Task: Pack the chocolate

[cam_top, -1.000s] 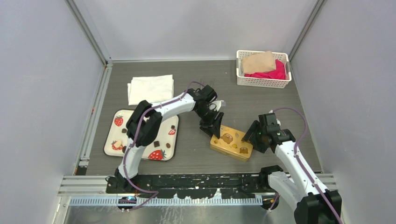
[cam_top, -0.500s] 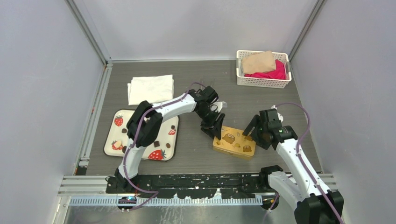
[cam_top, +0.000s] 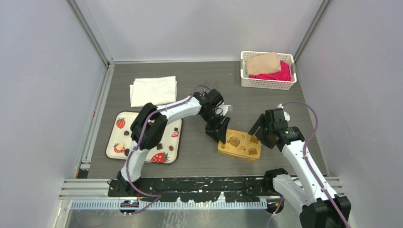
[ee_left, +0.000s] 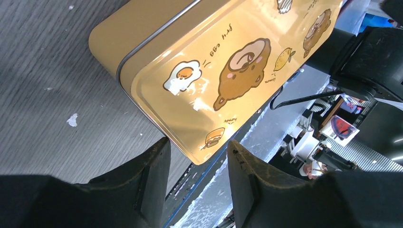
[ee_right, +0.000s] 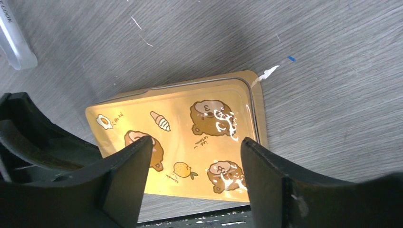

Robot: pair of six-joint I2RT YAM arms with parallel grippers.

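Two tools flank the yellow tin point(cam_top: 240, 143) on the bench point(cam_top: 199, 80). Right tool point(ee_right: 195, 147) hovers released over its lid. Left tool point(ee_left: 197, 152) straddles one corner, and I cannot tell its grasp state. Chocolate point(cam_top: 160, 146) lies on the strawberry plate point(cam_top: 112, 142), well apart.

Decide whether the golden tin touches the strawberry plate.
Apart. The top view shows a strip of bare grey table between the golden tin and the strawberry plate.
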